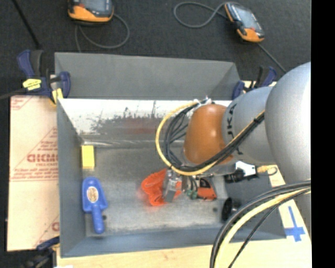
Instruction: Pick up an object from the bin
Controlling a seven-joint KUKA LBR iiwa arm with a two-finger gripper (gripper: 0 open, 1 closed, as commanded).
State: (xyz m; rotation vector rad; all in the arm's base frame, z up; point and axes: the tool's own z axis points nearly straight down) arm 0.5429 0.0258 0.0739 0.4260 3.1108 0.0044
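Noted a blue handled toy (93, 201) lying front left, well apart. Found the gripper (170, 189) low mid-bin against a crumpled orange-red thing (152, 187), likely placed to take it; could not tell whether open or closed. Spotted a yellow block (87, 156) farther back, left.

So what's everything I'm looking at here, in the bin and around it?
Bin: one, grey metal, centre.
Block: one, yellow, by the bin's left wall.
Handled toy: one, blue, floor's lower left.
Crumpled thing: one, orange-red, mid-floor, beside the gripper.
Small thing: one, black, lower right; kind unclear.
Devices with cables: two, orange-and-black, beyond the bin.
Arm: one, silver-grey, orange cover, from the right.
Gripper: one, metallic, low over the floor.
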